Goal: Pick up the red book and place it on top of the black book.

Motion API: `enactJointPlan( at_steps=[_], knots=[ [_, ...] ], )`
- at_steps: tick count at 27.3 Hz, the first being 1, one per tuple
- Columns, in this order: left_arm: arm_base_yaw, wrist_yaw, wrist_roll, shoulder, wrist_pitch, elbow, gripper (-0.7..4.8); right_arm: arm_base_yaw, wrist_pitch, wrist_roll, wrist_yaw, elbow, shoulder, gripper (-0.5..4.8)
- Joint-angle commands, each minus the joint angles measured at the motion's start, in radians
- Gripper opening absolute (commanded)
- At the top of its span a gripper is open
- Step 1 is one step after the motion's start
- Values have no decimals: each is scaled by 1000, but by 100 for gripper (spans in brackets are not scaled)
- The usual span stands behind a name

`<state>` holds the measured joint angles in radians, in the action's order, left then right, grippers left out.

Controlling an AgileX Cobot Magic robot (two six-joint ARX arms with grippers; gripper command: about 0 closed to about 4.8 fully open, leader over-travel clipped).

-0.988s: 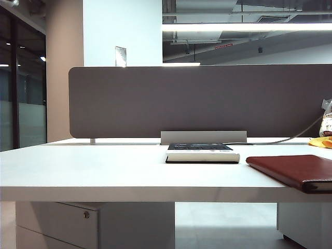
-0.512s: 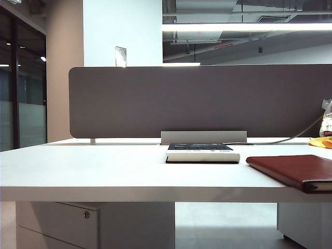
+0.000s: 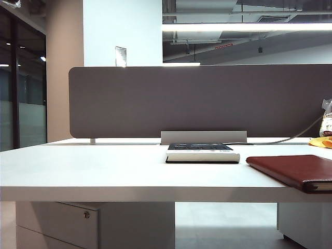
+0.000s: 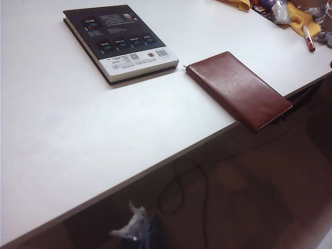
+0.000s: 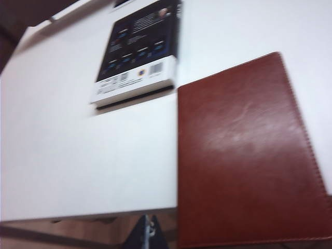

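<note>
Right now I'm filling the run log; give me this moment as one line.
red book: on table, overhanging edge, unheld | black book: flat, beside it, nothing on top | left end effector: unseen | right end effector: shut, unseen

white surface [image 3: 93, 171], flat top, straight front edge. black book [image 3: 203, 152] lies flat near the middle, toward the back, cover up with small light print, thick white page block facing front. red book [image 3: 295, 170] lies flat just beside it on the right, not touching it; one corner sticks out past the front edge of the surface. far right back corner: yellow item [image 3: 321, 141] plus a red pen [image 4: 308, 39] and other small clutter too small to identify. a cable [image 3: 280, 141] runs along the back edge
</note>
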<state>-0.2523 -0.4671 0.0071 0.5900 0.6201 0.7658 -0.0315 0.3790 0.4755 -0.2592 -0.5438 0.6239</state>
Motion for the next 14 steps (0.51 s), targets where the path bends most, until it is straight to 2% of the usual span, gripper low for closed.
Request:
enactJointPlan(
  at_steps=[1, 5, 14],
  knots=[
    [2, 0, 6, -1, -5, 5, -5, 18, -18, -4, 22, -4, 29, -6],
    [2, 0, 8, 0, 0, 5, -5, 74, -16, 3, -6, -3, 80, -6],
    [2, 0, 12, 0, 13, 5, -5, 200, -25, 48, -171, 0, 209, -5]
  ],
)
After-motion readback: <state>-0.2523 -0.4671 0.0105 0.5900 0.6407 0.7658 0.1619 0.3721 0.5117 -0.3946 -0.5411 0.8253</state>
